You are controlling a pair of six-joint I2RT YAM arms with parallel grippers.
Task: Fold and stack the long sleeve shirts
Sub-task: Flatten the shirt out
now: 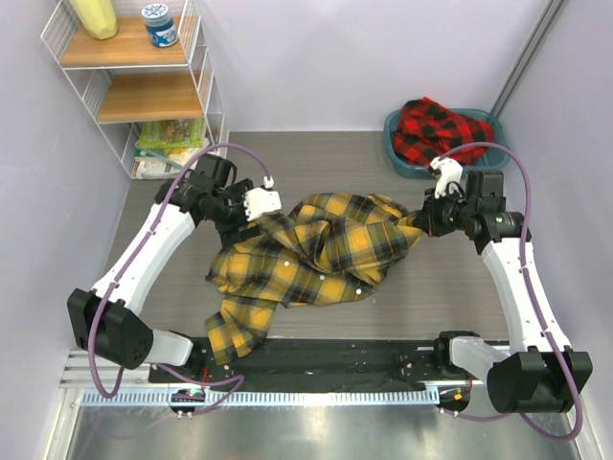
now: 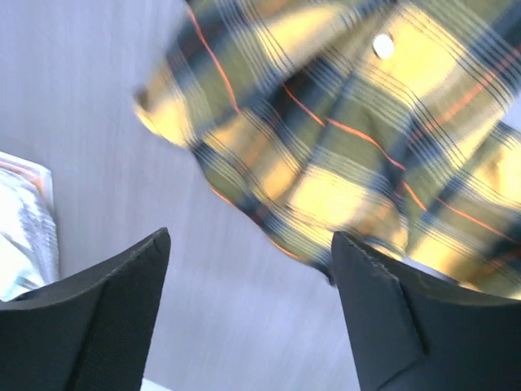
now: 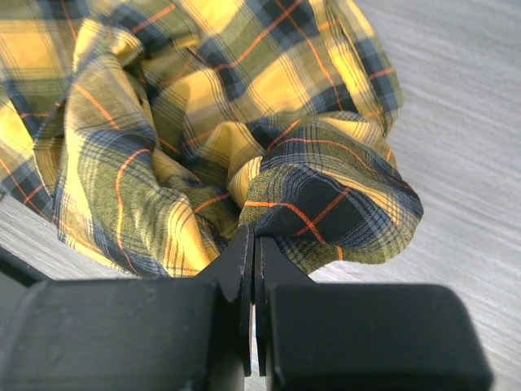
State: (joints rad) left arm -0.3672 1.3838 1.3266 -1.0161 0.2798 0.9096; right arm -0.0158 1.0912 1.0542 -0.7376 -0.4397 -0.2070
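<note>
Yellow shirt (image 1: 316, 254) is seen lying crumpled in the middle of the table (image 1: 441, 297), spread between the two arms, with one long part trailed toward the near left edge. Its right end is drawn out to a point at the right gripper (image 1: 421, 228). In the right wrist view the right gripper (image 3: 254, 240) is shown with its jaws pressed together, and a dark-checked fold of the yellow shirt (image 3: 244, 122) is pinched at their tips; the rest of the cloth is bunched just beyond and to the left of them. The left gripper (image 1: 247, 225) is placed at the far left edge of the shirt. In the left wrist view the left gripper (image 2: 248, 236) is shown with its jaws held wide apart, and only bare table is seen in the gap between them. The yellow shirt (image 2: 350, 147) lies just beyond the tips there, its edge running down toward the right-hand finger (image 2: 391, 309), but whether cloth and finger touch cannot be told, as that view is blurred. A white button is visible on the cloth in that view. Nothing is gripped by the left jaws. The red shirt (image 1: 441, 129) is heaped in the basin (image 1: 391, 129) at the far right corner of the table, well apart from both grippers and from the yellow shirt. A wire shelf rack (image 1: 144, 86) is set at the far left.
</note>
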